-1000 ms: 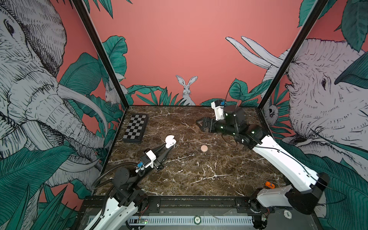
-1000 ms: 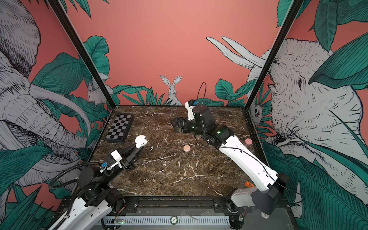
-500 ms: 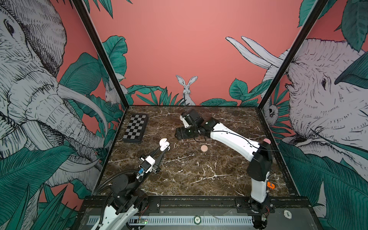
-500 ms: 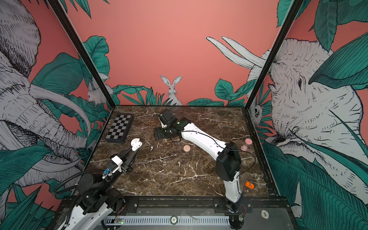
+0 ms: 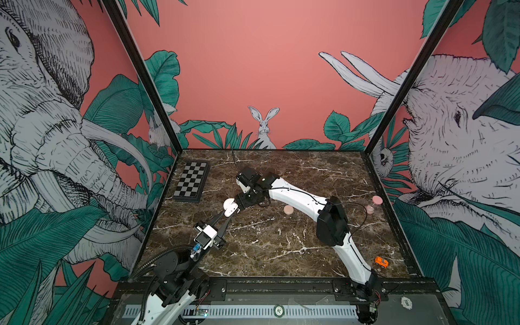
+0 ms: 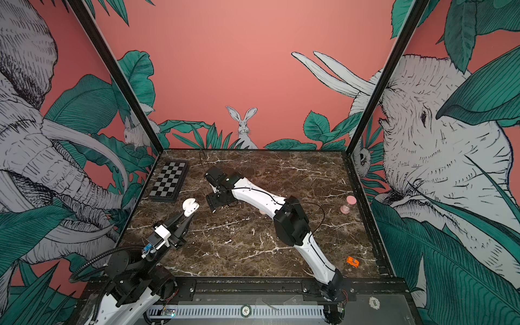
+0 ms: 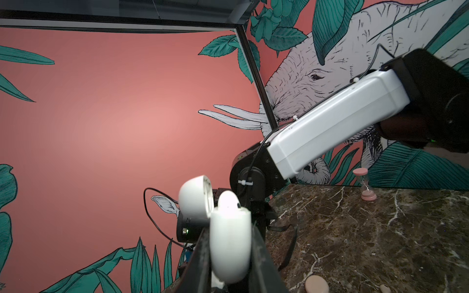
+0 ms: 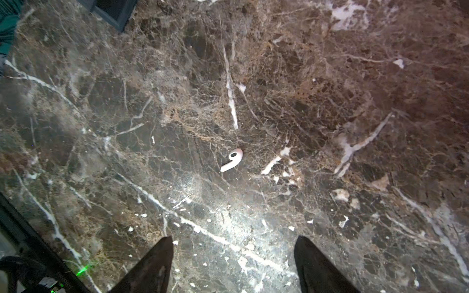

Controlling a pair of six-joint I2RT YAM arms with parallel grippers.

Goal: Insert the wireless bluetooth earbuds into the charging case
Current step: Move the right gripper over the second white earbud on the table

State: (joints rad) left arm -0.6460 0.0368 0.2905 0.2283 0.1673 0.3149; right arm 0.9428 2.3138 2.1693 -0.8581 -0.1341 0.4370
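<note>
The right arm (image 5: pixel 295 194) has swung across from the far side, and its right fingers (image 8: pixel 152 266), spread and empty though narrowing, now hang over a tiny white plastic earbud (image 8: pixel 232 159) lying on the brown marble table (image 8: pixel 330 101) just ahead of them. The left fingers (image 7: pixel 200 258) stay pinched on the open white egg-shaped charging case (image 7: pixel 229 243), held up beside the right fingers, one white bud (image 7: pixel 228 200) apparently already seated inside; the loose one likely goes next.

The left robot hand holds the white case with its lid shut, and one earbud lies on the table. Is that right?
Not quite. The lid of the charging case is open, flipped back, as the left wrist view shows. The left gripper does hold the case, and one earbud lies on the table.
</note>
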